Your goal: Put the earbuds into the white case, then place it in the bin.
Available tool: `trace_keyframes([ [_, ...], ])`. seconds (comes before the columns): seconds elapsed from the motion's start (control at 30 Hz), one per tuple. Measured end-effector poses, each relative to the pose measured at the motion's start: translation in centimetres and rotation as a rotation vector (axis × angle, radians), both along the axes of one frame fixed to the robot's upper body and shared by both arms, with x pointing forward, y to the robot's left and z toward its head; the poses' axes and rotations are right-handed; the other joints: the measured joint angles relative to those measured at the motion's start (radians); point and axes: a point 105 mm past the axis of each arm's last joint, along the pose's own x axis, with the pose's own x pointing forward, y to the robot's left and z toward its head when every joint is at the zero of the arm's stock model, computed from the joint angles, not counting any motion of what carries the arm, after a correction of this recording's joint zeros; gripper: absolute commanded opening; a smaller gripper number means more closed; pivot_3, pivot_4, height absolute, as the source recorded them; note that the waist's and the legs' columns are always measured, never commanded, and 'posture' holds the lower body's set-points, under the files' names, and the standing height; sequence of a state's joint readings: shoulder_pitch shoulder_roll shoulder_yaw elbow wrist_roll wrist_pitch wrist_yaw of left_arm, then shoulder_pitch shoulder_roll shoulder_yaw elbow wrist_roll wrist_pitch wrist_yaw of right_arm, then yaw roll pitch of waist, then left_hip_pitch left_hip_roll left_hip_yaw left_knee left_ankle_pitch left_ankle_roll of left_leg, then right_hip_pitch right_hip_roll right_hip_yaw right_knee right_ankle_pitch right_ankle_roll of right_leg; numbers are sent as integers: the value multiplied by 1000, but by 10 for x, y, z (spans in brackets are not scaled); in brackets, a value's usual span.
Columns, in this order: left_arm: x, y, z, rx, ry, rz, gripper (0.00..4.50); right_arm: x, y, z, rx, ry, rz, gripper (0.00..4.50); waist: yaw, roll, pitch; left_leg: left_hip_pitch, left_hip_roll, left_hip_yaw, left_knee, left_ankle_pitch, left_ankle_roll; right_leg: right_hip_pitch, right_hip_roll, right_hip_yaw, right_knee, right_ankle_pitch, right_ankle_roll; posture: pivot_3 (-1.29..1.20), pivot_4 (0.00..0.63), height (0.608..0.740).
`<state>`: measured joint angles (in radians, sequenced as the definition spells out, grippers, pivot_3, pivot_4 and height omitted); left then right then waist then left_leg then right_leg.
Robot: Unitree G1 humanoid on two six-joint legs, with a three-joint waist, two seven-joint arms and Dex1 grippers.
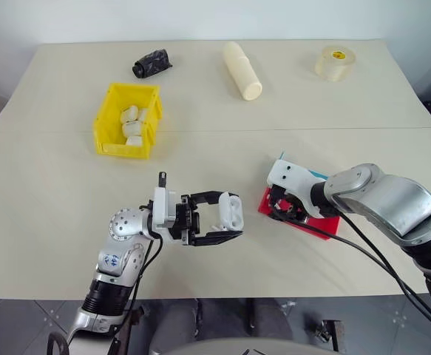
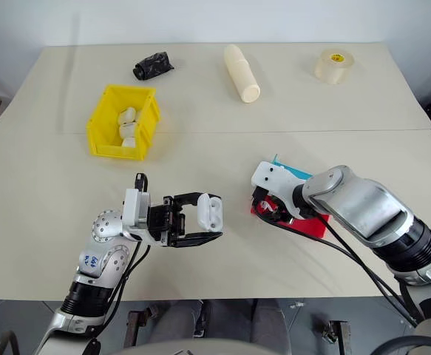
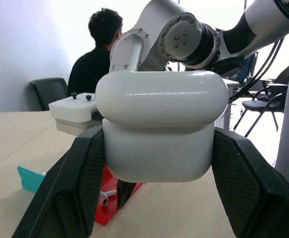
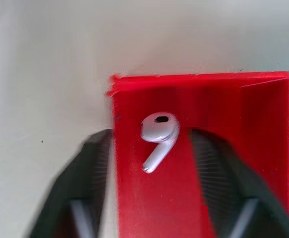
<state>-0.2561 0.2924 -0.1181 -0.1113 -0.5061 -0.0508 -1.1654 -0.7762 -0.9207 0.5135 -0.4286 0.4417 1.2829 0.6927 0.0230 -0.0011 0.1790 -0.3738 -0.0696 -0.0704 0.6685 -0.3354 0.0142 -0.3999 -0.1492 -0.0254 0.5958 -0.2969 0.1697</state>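
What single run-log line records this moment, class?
left gripper: shut on white case | right gripper: jaws astride earbud on red tray | yellow bin: case not in yet

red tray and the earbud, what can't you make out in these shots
- Head views: the red tray is mostly covered by the right tool, so the earbud is hidden there.
- Right wrist view: the earbud lies between the blurred fingers; contact cannot be told.
- Left wrist view: the white case blocks most of the tray.

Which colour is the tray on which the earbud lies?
Red tray; the white earbud lies on it. Right wrist view shows it best.
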Motion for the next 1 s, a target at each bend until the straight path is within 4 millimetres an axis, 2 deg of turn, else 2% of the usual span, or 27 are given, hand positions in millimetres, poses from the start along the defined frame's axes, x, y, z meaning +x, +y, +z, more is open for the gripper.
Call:
trace_keyframes([
  [0.5,-3,0,2,-1,-7,1,2798,3,12,-1,16,-27,16,2126,0,0,0,0,0,0,0,0,0,0,0,0,0,0,0,0,150,740],
  [0.8,-3,0,2,4,-7,2,2798,6,9,-1,-1,-45,0,2126,0,0,0,0,0,0,0,0,0,0,0,0,0,0,0,0,150,740],
  [0.9,-3,1,2,8,-7,3,2798,6,8,-1,-2,-45,0,1567,0,0,0,0,0,0,0,0,0,-1,0,0,0,0,0,0,150,740],
  [0.97,-3,1,1,10,-6,4,2798,6,9,0,-2,-46,1,909,0,0,0,0,0,0,0,0,0,-1,0,0,1,0,0,0,150,740],
  [1.0,-3,2,1,11,-5,4,2798,6,9,0,-3,-47,2,909,0,0,0,0,0,0,0,0,0,-1,0,0,1,0,0,0,150,740],
])
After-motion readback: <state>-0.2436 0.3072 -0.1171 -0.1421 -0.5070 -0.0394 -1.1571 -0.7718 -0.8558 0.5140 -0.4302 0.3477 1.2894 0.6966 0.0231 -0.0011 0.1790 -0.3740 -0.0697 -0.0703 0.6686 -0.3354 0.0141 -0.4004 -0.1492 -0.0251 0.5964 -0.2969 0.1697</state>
